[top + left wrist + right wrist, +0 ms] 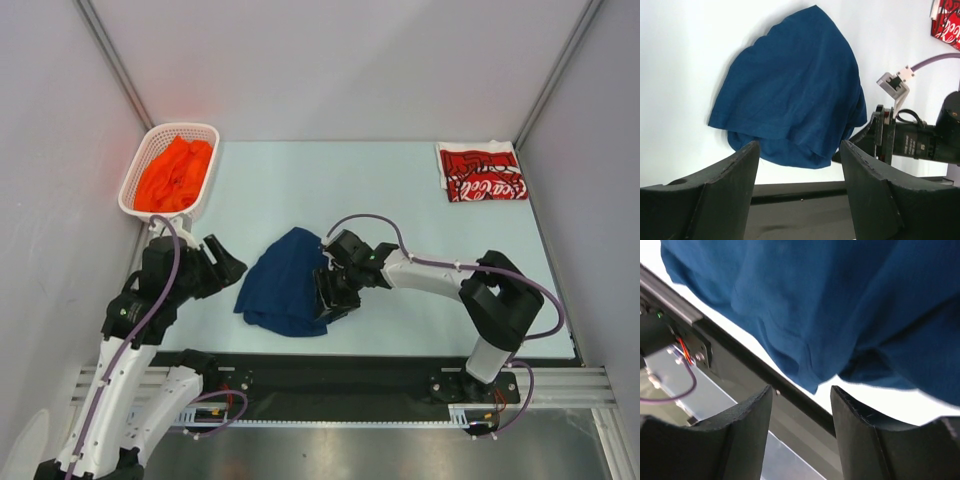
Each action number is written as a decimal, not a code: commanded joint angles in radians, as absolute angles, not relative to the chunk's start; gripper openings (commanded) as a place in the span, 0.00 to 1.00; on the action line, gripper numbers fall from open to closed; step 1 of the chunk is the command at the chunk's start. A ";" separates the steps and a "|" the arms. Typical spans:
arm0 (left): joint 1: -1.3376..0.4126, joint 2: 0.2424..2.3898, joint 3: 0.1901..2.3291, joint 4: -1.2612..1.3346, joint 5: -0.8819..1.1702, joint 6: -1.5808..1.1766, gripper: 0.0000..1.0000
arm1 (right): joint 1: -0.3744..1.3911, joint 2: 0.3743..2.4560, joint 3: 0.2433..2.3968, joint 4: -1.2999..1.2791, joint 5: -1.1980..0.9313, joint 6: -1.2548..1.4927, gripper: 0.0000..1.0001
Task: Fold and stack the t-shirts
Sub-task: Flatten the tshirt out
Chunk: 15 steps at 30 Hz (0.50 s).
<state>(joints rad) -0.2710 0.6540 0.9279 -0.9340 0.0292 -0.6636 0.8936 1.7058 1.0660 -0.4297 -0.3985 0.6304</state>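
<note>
A dark navy t-shirt (284, 283) lies crumpled on the pale table near the front middle. My left gripper (232, 266) hovers just left of it, open and empty; in the left wrist view the navy t-shirt (790, 90) lies beyond the left gripper (800, 150). My right gripper (326, 298) sits at the shirt's right edge. In the right wrist view the right gripper (801, 392) stands open, with a corner of the navy t-shirt (840, 305) just past its tips and nothing between them. A red Coca-Cola t-shirt (482, 172) lies folded at the back right. An orange t-shirt (175, 172) fills the basket.
A white lattice basket (135, 192) stands at the back left against the wall. The black rail (380, 365) runs along the table's near edge, just in front of the right gripper. Grey walls close in both sides. The right arm (912, 142) shows in the left wrist view.
</note>
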 commanded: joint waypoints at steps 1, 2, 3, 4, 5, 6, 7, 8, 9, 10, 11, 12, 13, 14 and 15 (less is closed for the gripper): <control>-0.275 0.637 0.945 -0.960 0.037 -0.654 0.72 | 0.905 1.749 1.060 -0.347 -0.358 0.707 0.56; -0.276 0.634 0.949 -0.968 0.035 -0.649 0.72 | 0.907 1.756 1.061 -0.342 -0.348 0.707 0.55; -0.275 0.627 0.959 -0.971 0.035 -0.647 0.72 | 0.907 1.775 1.071 -0.345 -0.330 0.709 0.54; -0.275 0.626 0.965 -0.980 0.035 -0.646 0.72 | 0.907 1.785 1.077 -0.353 -0.318 0.707 0.52; -0.275 0.623 0.968 -0.985 0.035 -0.641 0.72 | 0.907 1.795 1.081 -0.359 -0.308 0.704 0.50; -0.275 0.621 0.977 -0.988 0.040 -0.638 0.73 | 0.907 1.801 1.084 -0.362 -0.298 0.703 0.49; -0.276 0.618 0.982 -0.994 0.044 -0.634 0.73 | 0.907 1.808 1.091 -0.357 -0.293 0.695 0.45; -0.276 0.615 0.986 -0.999 0.043 -0.629 0.73 | 0.907 1.810 1.095 -0.371 -0.281 0.692 0.37; -0.276 0.614 0.992 -1.000 0.041 -0.627 0.73 | 0.904 1.809 1.101 -0.385 -0.244 0.686 0.29; -0.276 0.609 0.997 -1.006 0.037 -0.623 0.73 | 0.897 1.798 1.127 -0.402 -0.227 0.680 0.17; -0.276 0.609 1.002 -1.009 0.035 -0.621 0.73 | 0.891 1.784 1.141 -0.457 -0.215 0.663 0.00; -0.275 0.607 1.011 -1.009 0.037 -0.620 0.73 | 0.878 1.763 1.163 -0.489 -0.180 0.655 0.00; -0.276 0.607 1.014 -1.008 0.035 -0.617 0.73 | 0.864 1.697 1.198 -0.521 -0.170 0.646 0.00; -0.275 0.612 1.017 -1.006 0.034 -0.609 0.73 | 0.848 1.657 1.218 -0.584 -0.166 0.637 0.00; -0.276 0.614 1.022 -1.006 0.031 -0.606 0.73 | 0.821 1.617 1.230 -0.618 -0.163 0.634 0.00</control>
<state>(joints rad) -0.2710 0.6163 0.9741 -1.0065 0.0303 -0.6411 0.8761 1.7733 1.1351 -0.4973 -0.2398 0.6647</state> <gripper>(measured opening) 0.731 0.028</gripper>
